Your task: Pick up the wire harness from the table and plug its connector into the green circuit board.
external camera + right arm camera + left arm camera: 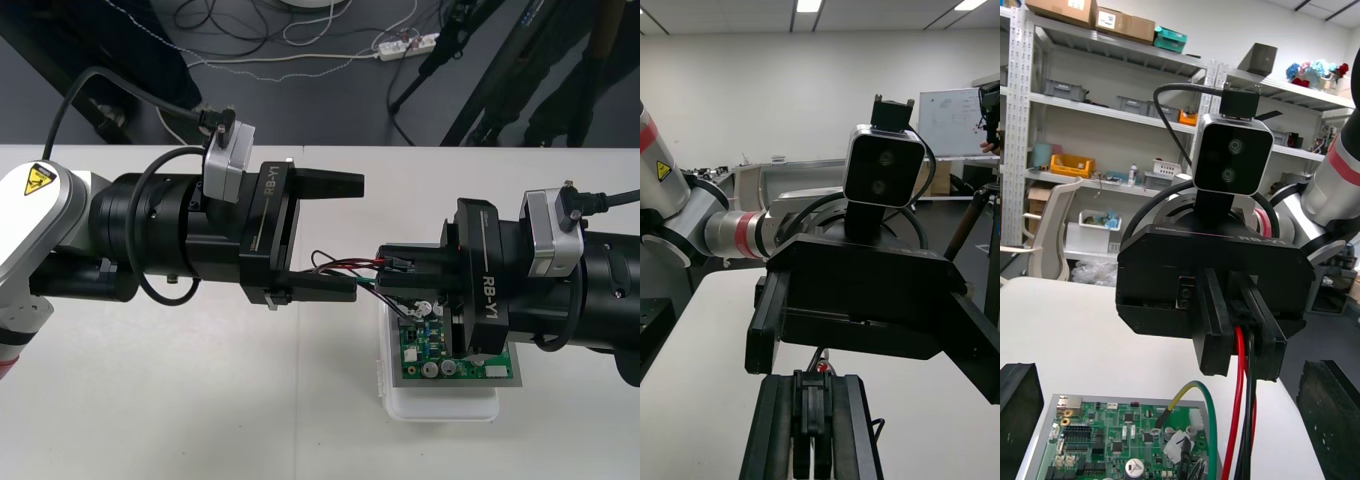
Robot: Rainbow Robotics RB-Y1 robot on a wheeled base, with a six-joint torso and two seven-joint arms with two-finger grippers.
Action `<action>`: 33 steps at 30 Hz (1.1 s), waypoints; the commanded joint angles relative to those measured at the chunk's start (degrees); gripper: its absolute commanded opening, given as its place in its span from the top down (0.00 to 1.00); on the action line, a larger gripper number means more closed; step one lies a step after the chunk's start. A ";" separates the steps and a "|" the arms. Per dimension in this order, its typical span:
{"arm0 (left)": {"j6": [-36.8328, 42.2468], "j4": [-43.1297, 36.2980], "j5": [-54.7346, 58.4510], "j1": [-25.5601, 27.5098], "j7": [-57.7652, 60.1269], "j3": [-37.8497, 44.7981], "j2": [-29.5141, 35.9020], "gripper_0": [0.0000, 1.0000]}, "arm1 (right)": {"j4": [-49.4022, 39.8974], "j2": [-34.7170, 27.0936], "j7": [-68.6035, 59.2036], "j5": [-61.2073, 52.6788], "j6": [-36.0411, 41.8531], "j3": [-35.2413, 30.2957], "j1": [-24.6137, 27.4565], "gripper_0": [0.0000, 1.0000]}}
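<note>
RB-Y1 on left gripper [355, 237], RB-Y1 on right gripper [385, 270], yellow warning triangle [38, 178] on left arm [75, 215]

Table [200, 420] matt, smooth, pale; left hand [358, 237] and right hand [385, 268] matt black, plastic or coated metal, can't tell which, each carrying a satin silver-grey camera housing [228, 160]. Wire harness [1241, 390]: thin wires in smooth, slightly glossy red, black and green plastic insulation, plug [401, 263] matt black plastic. Circuit board [1097, 439] glossy green with shiny metal solder spots, on a smooth white plastic base [440, 408]; arm link [715, 234] satin silver metal, red ring [746, 232] glossy.
</note>
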 commanded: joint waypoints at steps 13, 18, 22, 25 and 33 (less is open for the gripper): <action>-1.73 -1.64 -0.02 -3.52 -0.57 -1.44 2.51 0.00 | -0.85 -1.38 -1.28 0.08 -0.26 0.97 -1.51 1.00; -1.64 -2.60 0.68 -3.52 -0.13 -1.62 4.80 0.00 | -0.94 -1.38 -1.28 0.16 -0.26 0.97 -1.51 1.00; 0.38 -3.75 2.44 -3.52 0.05 -3.37 6.99 0.00 | -0.85 -1.38 -1.28 0.16 -0.26 0.97 -1.43 1.00; 2.41 -5.06 3.32 -3.52 0.05 -4.87 7.96 0.00 | -0.85 -1.38 -1.28 0.16 -0.26 0.97 -1.51 1.00; 5.22 -7.26 3.14 -4.84 1.01 -6.63 9.28 0.00 | -0.85 -1.38 -1.28 0.08 -0.26 0.97 -1.51 1.00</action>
